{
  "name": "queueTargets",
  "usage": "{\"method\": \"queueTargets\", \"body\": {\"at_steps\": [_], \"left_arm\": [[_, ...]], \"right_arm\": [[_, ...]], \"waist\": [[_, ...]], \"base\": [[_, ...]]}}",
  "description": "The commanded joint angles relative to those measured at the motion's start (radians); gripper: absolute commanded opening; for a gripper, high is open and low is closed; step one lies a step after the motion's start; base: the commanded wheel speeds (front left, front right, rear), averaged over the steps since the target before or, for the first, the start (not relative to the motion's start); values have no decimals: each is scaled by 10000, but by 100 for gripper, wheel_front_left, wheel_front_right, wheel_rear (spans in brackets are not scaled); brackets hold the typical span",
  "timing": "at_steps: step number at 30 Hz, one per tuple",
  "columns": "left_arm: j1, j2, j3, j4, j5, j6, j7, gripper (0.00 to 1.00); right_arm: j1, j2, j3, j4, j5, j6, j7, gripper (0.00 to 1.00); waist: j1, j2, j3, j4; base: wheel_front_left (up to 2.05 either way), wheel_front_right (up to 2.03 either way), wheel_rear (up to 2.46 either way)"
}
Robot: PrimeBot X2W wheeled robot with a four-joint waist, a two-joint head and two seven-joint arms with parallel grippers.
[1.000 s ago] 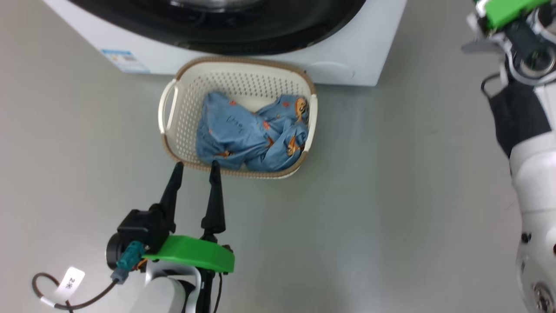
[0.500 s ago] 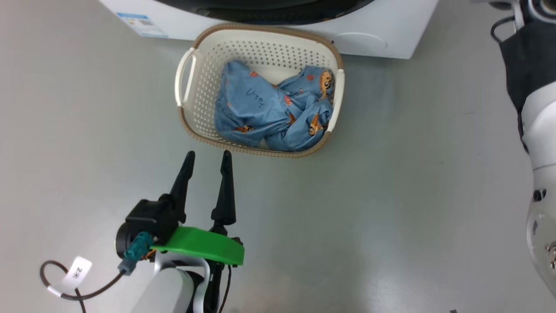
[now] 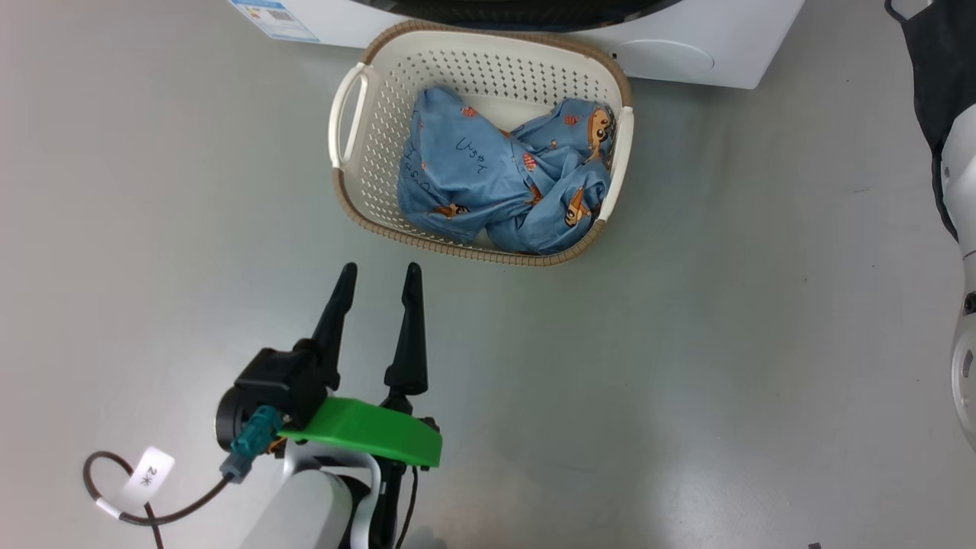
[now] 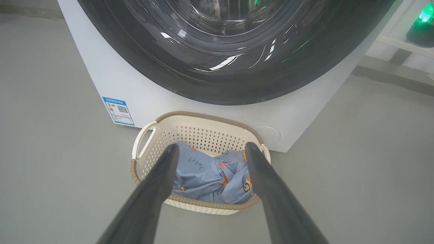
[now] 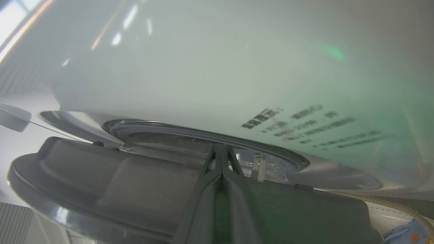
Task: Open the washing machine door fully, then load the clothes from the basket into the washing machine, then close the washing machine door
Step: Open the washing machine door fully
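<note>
Basket [image 3: 347, 145]: cream, perforated, brown woven rim, two side handles. It stands upright, just beyond the tips of the left gripper [image 3: 380, 268], apart from them.

Clothes [image 3: 488, 183]: light-blue fabric with orange-brown cartoon print, crumpled in one heap inside the basket, ahead of that gripper.

Washing machine [image 3: 709, 46]: white box with a blue label [image 4: 118, 111] low on its front. It is directly behind the basket, on the side away from the left gripper.

Washing machine door [image 4: 220, 67]: glossy black rim, bulging clear glass. It stands slightly off the white front. The right gripper [image 5: 221, 149] sits at its edge; contact unclear.
</note>
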Motion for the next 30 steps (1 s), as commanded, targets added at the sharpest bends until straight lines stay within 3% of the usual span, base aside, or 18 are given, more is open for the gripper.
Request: {"method": "queueTargets", "body": {"at_steps": [1, 16, 30], "left_arm": [[-102, 183, 237, -275, -62, 48, -65, 100], [-96, 183, 190, -203, 9, 48, -65, 100], [201, 183, 346, -41, 211, 0, -65, 100]], "right_arm": [[-189, 484, 154, -127, 254, 17, 249, 0], [-56, 513, 398, 76, 524, 17, 668, 0], [977, 663, 642, -153, 995, 17, 1272, 0]], "waist": [[0, 0, 8, 19], [0, 0, -143, -75], [0, 0, -977, -268]], "base": [[0, 0, 0], [0, 0, 0], [0, 0, 0]]}}
